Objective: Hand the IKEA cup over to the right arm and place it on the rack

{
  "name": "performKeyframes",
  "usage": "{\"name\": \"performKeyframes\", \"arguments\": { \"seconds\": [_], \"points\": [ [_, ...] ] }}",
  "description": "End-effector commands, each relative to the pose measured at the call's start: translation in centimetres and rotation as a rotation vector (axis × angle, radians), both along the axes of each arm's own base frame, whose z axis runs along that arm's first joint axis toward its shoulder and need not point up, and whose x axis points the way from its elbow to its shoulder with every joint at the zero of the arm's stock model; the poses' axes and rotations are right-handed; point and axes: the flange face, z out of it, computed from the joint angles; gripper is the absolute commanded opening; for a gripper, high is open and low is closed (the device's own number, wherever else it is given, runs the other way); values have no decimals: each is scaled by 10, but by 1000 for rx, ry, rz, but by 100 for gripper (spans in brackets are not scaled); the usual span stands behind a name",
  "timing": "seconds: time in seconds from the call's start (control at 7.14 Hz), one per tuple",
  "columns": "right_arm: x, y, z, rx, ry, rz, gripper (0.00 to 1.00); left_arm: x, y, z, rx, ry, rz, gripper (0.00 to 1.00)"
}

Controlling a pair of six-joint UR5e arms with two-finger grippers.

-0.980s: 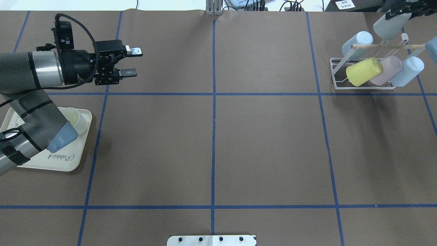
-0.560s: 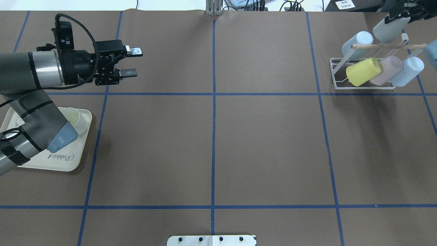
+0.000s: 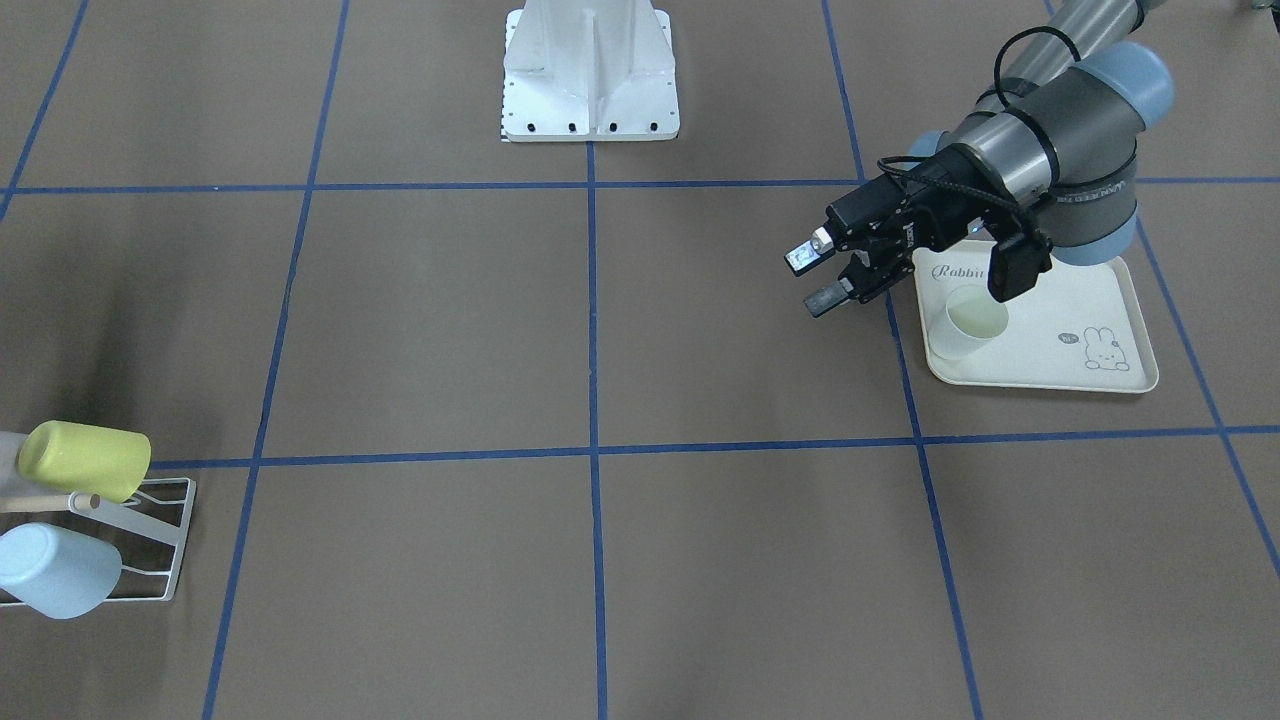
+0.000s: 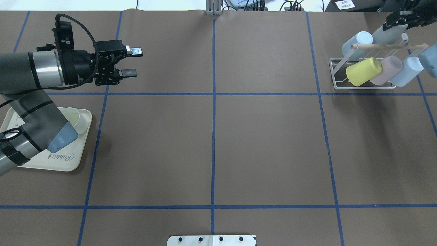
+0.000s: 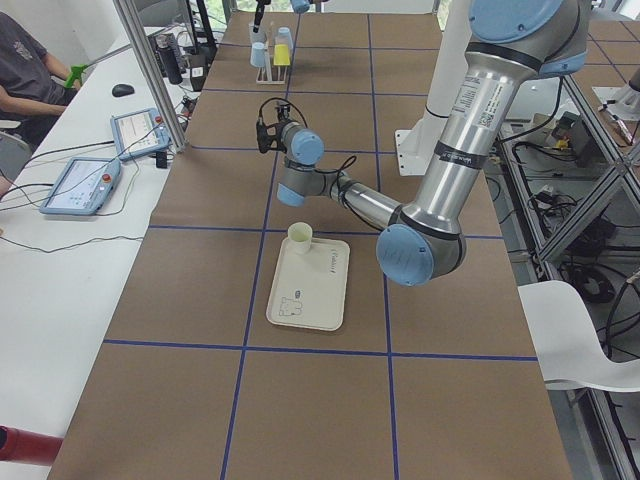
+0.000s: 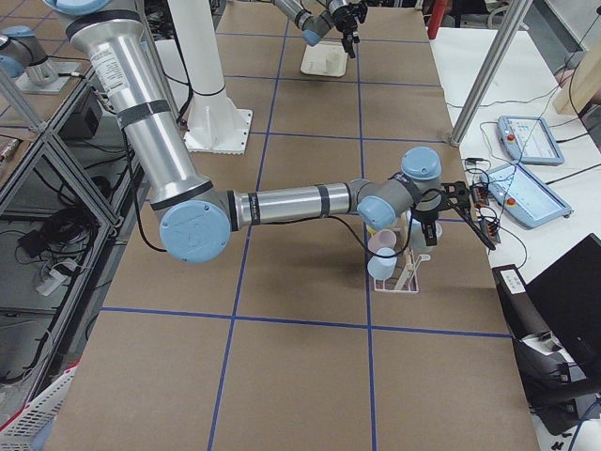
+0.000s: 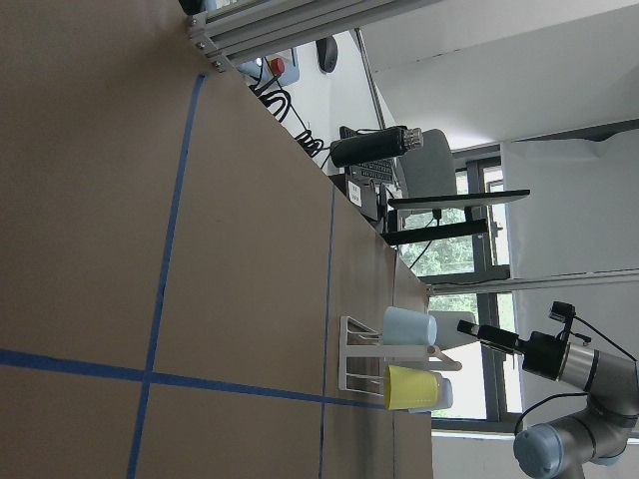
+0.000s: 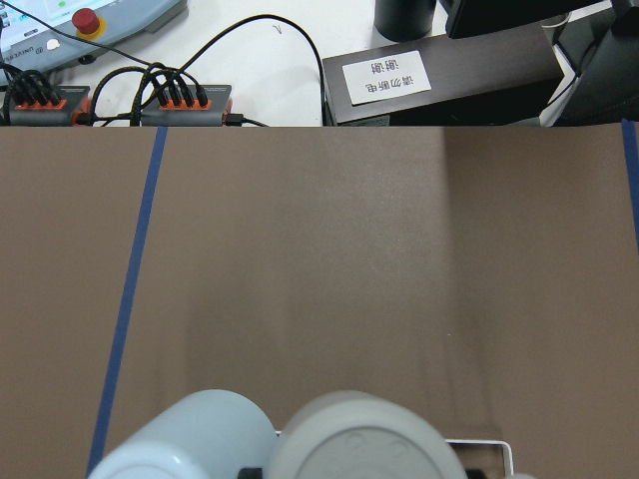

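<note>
My right gripper (image 4: 397, 21) is shut on a pale grey cup (image 4: 386, 32) and holds it tilted over the far right end of the white wire rack (image 4: 341, 83), just behind its wooden dowel (image 4: 375, 45). In the right wrist view the cup's base (image 8: 354, 439) fills the bottom centre. My left gripper (image 4: 131, 61) is open and empty above the table's left side, also seen in the front view (image 3: 815, 280). A cream cup (image 4: 76, 119) stands on the rabbit-print tray (image 4: 68, 160) below my left arm.
The rack holds a yellow cup (image 4: 363, 71), a pink cup (image 4: 387, 70) and two light-blue cups (image 4: 406, 71), (image 4: 357, 41). My right arm's blue joint cap (image 4: 431, 58) hangs by the rack's right end. Cables and boxes line the far edge.
My right gripper has moved down and left with the grey cup, bringing it closer to the rack's dowel. My left arm has not moved.
</note>
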Motion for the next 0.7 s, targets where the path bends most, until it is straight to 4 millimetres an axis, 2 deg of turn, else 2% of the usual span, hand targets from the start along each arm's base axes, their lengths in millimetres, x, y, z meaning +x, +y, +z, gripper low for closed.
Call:
{"name": "performKeyframes", "arguments": {
  "seconds": [0.0,0.28,0.42,0.56],
  "points": [
    [-11,0,5,-4,17,-4,98,-2,1,-4,5,5,2,100],
    [-12,-4,-3,-1,14,-6,98,-10,-6,4,-19,-31,-13,100],
    [-13,-4,-11,6,5,-7,98,-36,-12,23,-34,-67,-16,100],
    [-12,-4,-21,18,-5,-8,98,-65,-22,34,-7,-126,-9,100]
  ]
}}
